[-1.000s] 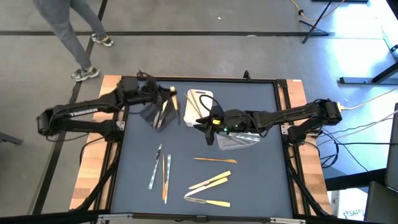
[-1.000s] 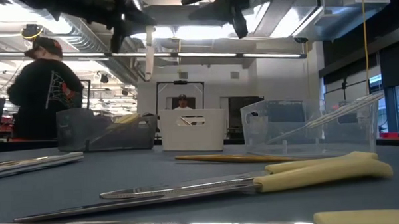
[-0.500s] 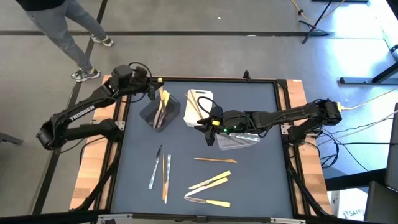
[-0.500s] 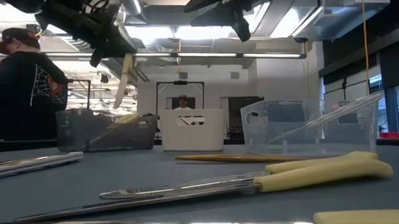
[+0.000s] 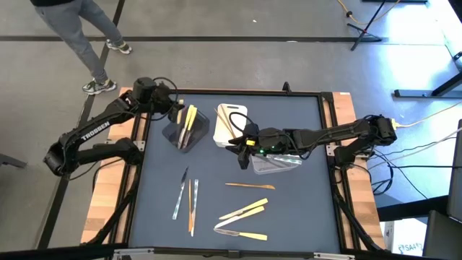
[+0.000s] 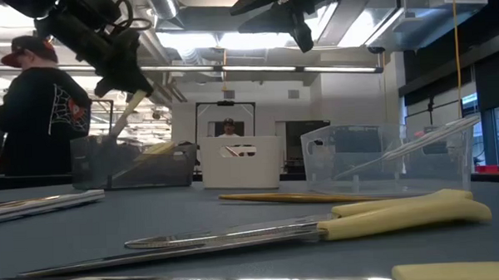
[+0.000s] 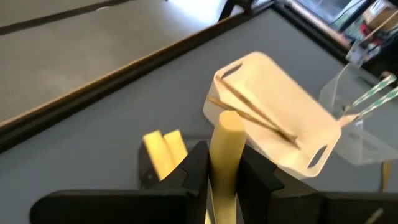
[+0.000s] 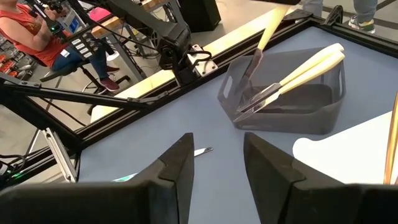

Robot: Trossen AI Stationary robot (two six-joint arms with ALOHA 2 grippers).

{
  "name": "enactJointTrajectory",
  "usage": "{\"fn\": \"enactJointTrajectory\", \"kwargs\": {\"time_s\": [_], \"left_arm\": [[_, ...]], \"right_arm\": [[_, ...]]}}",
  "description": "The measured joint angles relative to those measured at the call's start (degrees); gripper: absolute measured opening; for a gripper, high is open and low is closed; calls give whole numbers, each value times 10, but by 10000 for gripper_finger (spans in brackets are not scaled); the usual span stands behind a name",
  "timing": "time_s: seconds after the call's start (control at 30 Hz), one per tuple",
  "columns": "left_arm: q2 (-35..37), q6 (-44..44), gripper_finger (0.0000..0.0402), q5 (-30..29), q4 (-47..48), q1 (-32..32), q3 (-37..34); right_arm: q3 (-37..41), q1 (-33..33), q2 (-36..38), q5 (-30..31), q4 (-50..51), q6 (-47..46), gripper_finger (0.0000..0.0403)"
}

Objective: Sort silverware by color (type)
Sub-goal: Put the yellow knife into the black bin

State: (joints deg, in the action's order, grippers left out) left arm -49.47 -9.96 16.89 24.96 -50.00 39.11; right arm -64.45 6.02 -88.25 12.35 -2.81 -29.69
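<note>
Left gripper (image 7: 224, 180) is clamped on a pale yellow utensil (image 7: 225, 146) over the dark tray (image 5: 186, 131), upper left of high view. Imo tip it in w/ the other yellow ones (image 5: 190, 118), release low. Right gripper (image 8: 214, 165) hangs open mid-frame.

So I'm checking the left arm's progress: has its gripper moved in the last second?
Yes. The left gripper, holding a yellow-handled utensil, has shifted left and come down over the dark tray.

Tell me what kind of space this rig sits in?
Probably an industrial robotics lab or workshop: exposed ceiling ducts and strip lights overhead, bare concrete floor with tape lines around the table, and a tripod stand and loose cables nearby.
</note>
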Motion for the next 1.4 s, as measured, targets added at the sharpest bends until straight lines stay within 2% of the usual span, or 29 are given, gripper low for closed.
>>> {"fn": "enactJointTrajectory", "kwargs": {"time_s": [0.27,0.77,1.07,1.4], "left_arm": [[0,1,51,-14,-2,0,-24],[0,-1,51,-45,-66,0,-94],[0,1,75,-92,-78,0,-98],[0,0,82,-96,-79,0,-98]], "right_arm": [[0,0,0,11,0,0,124],[0,0,0,11,0,0,124],[0,0,0,11,0,0,124],[0,0,0,11,0,0,124]]}}
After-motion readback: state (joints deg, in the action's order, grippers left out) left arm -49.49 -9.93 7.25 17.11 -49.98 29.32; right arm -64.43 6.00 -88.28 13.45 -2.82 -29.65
